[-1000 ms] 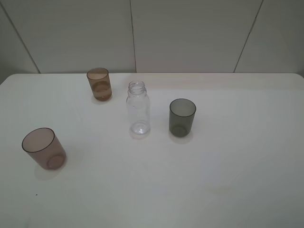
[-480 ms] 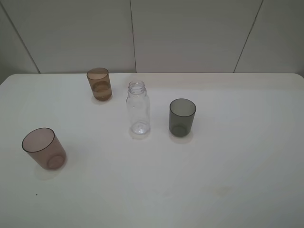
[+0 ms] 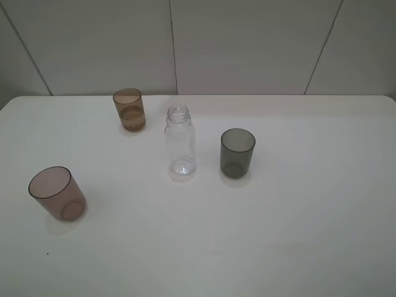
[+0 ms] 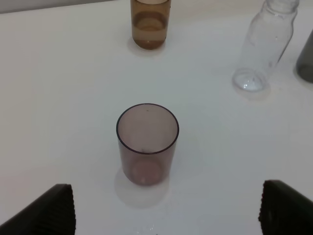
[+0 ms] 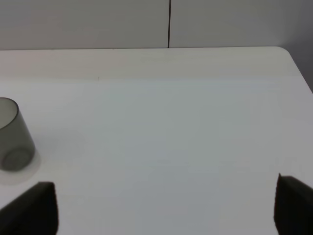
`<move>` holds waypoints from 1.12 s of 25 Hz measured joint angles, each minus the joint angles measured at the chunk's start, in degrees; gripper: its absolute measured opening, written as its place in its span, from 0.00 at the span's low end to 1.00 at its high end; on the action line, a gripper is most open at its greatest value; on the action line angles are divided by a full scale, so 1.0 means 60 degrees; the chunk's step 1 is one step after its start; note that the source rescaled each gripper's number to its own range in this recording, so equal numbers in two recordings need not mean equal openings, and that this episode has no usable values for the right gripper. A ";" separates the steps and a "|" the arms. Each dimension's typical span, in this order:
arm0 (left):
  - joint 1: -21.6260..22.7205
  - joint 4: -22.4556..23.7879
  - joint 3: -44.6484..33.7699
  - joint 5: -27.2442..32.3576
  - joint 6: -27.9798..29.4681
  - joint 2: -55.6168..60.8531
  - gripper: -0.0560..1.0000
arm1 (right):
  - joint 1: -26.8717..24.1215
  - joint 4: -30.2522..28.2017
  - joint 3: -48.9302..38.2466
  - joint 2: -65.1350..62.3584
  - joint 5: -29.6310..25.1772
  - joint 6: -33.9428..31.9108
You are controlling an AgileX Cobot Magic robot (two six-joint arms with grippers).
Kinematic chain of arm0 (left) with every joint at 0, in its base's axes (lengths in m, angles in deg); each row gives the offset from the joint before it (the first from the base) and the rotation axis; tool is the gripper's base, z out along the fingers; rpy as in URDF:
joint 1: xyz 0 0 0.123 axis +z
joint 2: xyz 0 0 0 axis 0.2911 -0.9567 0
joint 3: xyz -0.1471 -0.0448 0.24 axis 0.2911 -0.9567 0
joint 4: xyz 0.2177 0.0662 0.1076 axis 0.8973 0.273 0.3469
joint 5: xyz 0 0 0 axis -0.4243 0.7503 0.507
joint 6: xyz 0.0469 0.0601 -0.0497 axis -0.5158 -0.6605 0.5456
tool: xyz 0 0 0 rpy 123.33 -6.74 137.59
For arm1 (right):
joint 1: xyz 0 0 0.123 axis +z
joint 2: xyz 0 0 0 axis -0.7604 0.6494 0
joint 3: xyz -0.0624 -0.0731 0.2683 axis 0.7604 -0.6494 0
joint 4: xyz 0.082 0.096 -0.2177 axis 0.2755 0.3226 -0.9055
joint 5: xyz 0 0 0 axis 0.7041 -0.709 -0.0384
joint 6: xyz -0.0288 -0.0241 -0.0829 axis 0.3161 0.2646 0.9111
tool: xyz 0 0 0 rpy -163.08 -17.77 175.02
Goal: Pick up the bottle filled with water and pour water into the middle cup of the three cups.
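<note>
While both arms sit pulled back off the high camera's picture, I read their state from the wrist views: my left hand (image 4: 166,208) is spread wide with nothing between its dark fingertips (image 4: 46,213), and my right hand (image 5: 166,205) is likewise released, its fingertips (image 5: 34,208) far apart over bare counter (image 3: 297,216). Nearest to me, toward the left, the pinkish-mauve cup (image 3: 57,193) stands upright just ahead of the left hand, not touching it. Farther in, near the centre, the bottle (image 3: 180,142) stands upright and uncapped, clear right through; I cannot tell from these views how much water is in it. Just beside it on the right, apart from it, stands the dark grey cup (image 3: 237,153), which also shows at the edge of the right wrist view. Farthest back, left of the bottle and near the wall (image 3: 247,43), stands the amber-brown cup (image 3: 129,109), with a darker band low inside it that may be liquid
</note>
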 joint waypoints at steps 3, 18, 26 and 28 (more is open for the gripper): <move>0.0000 -0.0344 -0.0031 -0.0035 -0.0595 0.0000 0.88 | 0.0000 0.0000 0.0000 0.0000 0.0000 0.0000; 0.1005 -0.1051 -0.0047 -0.0062 -0.1214 0.0000 0.88 | 0.0000 0.0000 0.0000 0.0000 0.0000 0.0000; 0.4185 -0.1051 -0.0047 -0.0062 -0.1217 0.0000 0.88 | 0.0000 0.0000 0.0000 0.0000 0.0000 0.0000; 0.4731 -0.1051 -0.0047 -0.0062 -0.1217 0.0000 0.88 | 0.0000 0.0000 0.0000 0.0000 0.0000 0.0000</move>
